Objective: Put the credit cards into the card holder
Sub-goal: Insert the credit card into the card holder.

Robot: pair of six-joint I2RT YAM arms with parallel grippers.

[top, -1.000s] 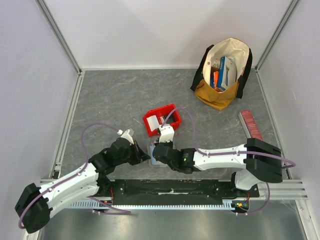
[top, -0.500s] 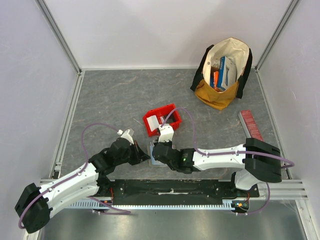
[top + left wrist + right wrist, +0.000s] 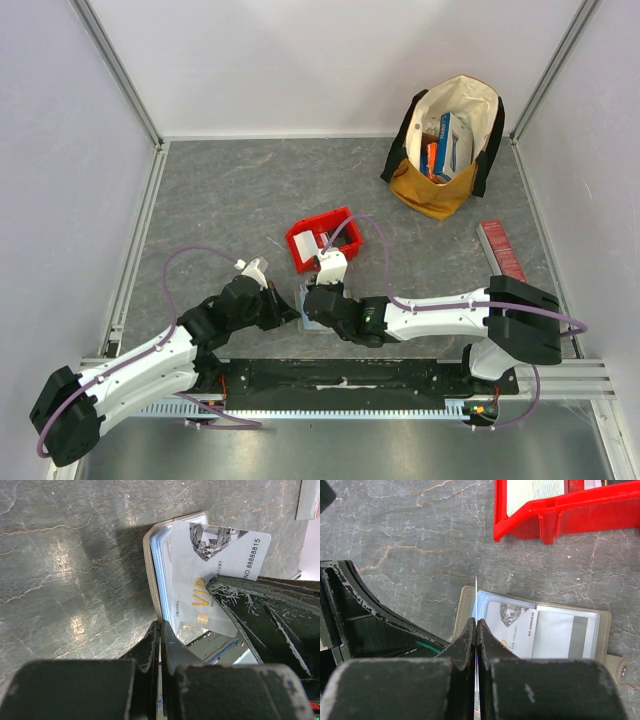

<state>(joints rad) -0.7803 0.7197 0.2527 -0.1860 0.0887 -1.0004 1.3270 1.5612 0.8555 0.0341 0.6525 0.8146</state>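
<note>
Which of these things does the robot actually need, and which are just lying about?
Needed: open card holder, a card already inside, VIP card in the right gripper, spare card in the red bin.
Lying about: cloth bag of boxes, long red box.

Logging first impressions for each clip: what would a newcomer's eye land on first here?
At the centre, near the arm bases, the left gripper pinches the edge of the open card holder. The right gripper is shut, apparently on a white VIP card angled over it. Just behind sits a red bin, and at far right stands a tote bag of colourful boxes.
</note>
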